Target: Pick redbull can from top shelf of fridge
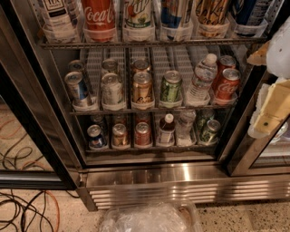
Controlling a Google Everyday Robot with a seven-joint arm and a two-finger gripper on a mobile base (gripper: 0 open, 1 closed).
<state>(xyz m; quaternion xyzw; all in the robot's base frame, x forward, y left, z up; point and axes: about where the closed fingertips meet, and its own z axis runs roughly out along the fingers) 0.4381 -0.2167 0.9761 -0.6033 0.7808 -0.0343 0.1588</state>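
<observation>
Four lanes along the top shelf (149, 44) sat the redbull can (174, 13); claw (271, 113) hung off right of the fridge (181, 176), wide open, so I'd raise it and square up first.

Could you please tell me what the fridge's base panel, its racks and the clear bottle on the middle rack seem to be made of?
Base panel: likely brushed stainless steel, silvery with soft reflections. Racks: seemingly grey metal wire, thin bars. Clear bottle: probably plastic, see-through with white cap. The end effector, at the right edge, looks cream plastic.
</observation>
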